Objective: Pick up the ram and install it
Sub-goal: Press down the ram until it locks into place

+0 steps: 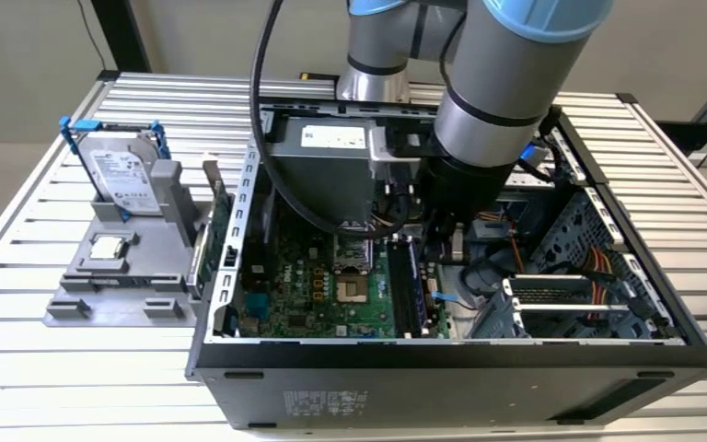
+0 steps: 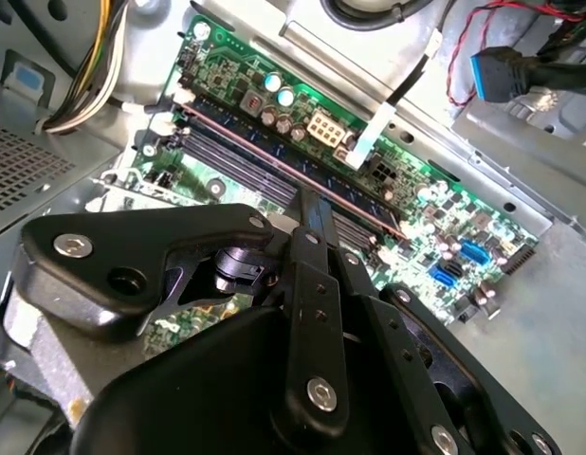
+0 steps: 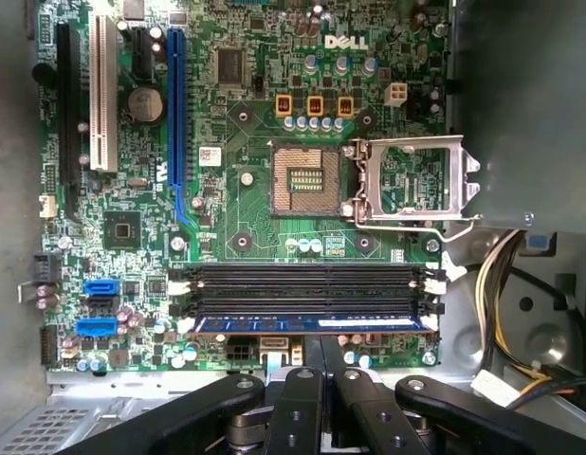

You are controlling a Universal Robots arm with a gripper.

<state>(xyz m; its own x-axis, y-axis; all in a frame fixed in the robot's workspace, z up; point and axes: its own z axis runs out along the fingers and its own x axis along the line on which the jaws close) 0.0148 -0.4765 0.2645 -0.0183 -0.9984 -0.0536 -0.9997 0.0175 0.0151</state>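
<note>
The ram (image 3: 369, 323) is a thin blue stick with a blue-white label strip. It stands on edge in the memory slot nearest the board's edge, beside the empty black slots (image 3: 302, 280). In the second wrist view the ram (image 2: 246, 142) shows as a long thin edge running across the motherboard (image 2: 445, 218). My gripper (image 3: 321, 343) has its black fingers (image 3: 301, 398) closed together at the middle of the stick, shut on nothing. In the exterior view my gripper (image 1: 436, 253) reaches down inside the open computer case (image 1: 452, 368), over the motherboard (image 1: 317, 285).
An open CPU socket (image 3: 307, 180) with its raised metal frame (image 3: 412, 180) lies just beyond the slots. Cable bundles (image 3: 521, 284) and a drive cage (image 1: 574, 295) crowd one side. A hard drive (image 1: 122, 175) stands in a grey holder at the exterior view's left.
</note>
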